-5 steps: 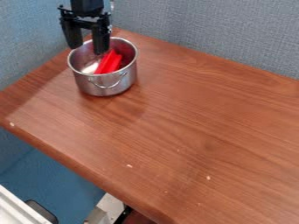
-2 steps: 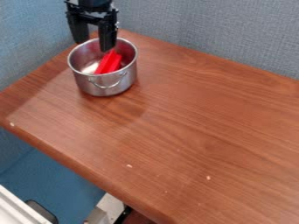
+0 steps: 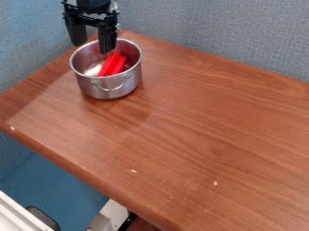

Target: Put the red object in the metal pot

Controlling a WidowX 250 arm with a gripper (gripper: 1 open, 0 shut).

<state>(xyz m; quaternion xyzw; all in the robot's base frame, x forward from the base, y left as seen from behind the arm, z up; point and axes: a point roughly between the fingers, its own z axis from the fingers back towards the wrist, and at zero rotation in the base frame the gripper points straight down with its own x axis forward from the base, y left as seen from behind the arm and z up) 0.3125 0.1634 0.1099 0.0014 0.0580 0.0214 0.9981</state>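
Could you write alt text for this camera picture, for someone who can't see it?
A red block lies inside a small shiny metal pot near the back left corner of a wooden table. A black robot gripper hangs just above the pot's far rim, jaws open and holding nothing, in front of a blue-grey wall.

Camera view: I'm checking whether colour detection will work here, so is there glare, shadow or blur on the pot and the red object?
Camera view: small and soft, fine detail lost; the metal pot shows bright reflections on its wall and floor; the red object inside reads clearly, saturated; the open gripper above is dark, nearly featureless; the table has mild sheen, no hard shadows.
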